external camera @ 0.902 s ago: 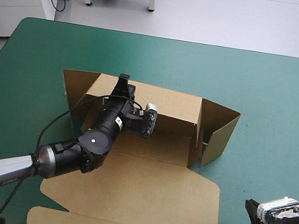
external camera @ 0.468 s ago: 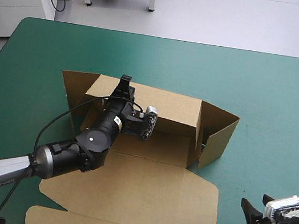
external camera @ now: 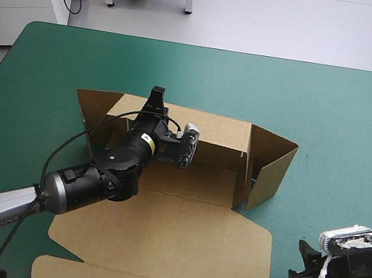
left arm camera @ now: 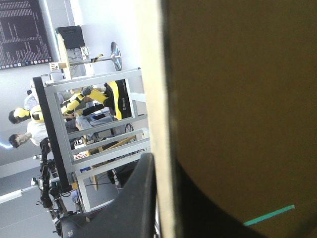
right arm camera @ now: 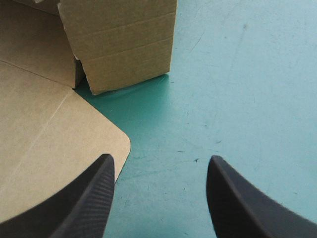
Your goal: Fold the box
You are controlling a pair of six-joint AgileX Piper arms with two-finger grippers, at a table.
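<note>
The left end effector (external camera: 156, 93), clamped on the rear wall (external camera: 210, 125) of the brown box (external camera: 184, 232), has pushed slightly farther toward the surface's (external camera: 335, 108) far edge. The right end effector (external camera: 298, 265), fingers apart, has edged back toward the box after drawing off just before.

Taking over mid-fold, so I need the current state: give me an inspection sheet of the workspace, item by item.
Surface: teal-green cover, bare around the box.
Job's things: box, brown, back and right walls raised, lid flat toward the near edge.
Clutter: nothing seen.
Grippers: left gripper shut on the top edge of the box's back wall; right gripper open, over bare cover beside the lid's right corner.
Cables: a black one along the left arm, more on the floor by the white cabinet.
Surroundings: white drawer cabinet and white metal stand on the floor beyond the far edge.
</note>
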